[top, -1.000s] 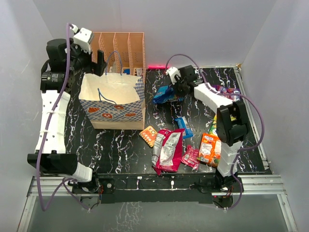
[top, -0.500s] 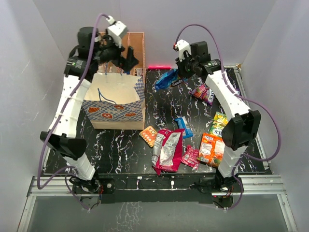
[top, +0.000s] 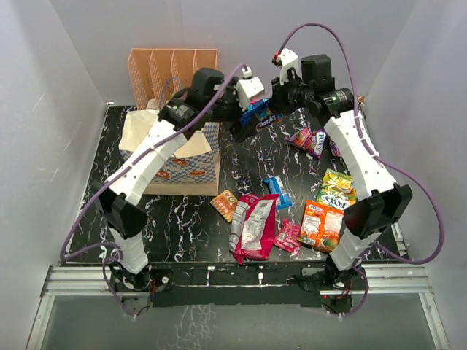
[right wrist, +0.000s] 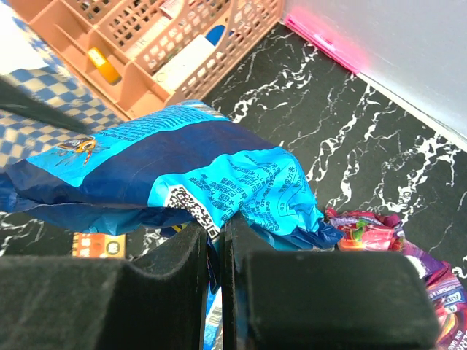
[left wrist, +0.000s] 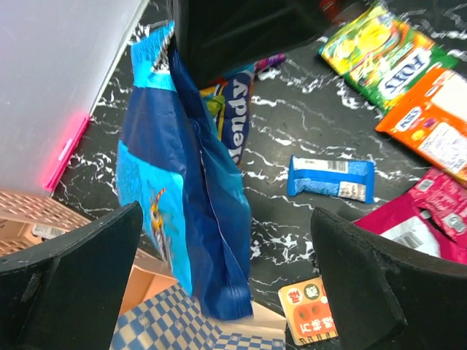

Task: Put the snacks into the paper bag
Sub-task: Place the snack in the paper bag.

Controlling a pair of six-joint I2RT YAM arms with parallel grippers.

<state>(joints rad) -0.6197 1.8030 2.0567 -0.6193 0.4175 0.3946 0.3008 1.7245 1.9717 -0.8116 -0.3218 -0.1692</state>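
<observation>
At the left of the table (top: 182, 226) stands the paper bag (top: 198, 172), white inside, with blue checks and orange donut prints. The left arm lies across its open mouth. Behind the bag we see a peach file rack (top: 157, 65).

Just right of the bag, a blue snack packet (left wrist: 193, 219) of light and dark blue foil hangs above the table, its lower end near the bag's checkered corner. The left fingers (left wrist: 73, 277) are spread wide, one on each side of the packet, not touching it. The right fingers (right wrist: 328, 299) are clenched on the packet's edge and hold it up.

Further right, the other snacks lie flat on the table:
- a small orange packet (top: 226, 204)
- a magenta-silver pouch (top: 255, 226)
- a blue bar (top: 277, 191)
- a small pink packet (top: 288, 237)
- a pink-purple packet (top: 305, 140)
- an orange packet (top: 319, 224)
- a green-yellow packet (top: 336, 189)
</observation>
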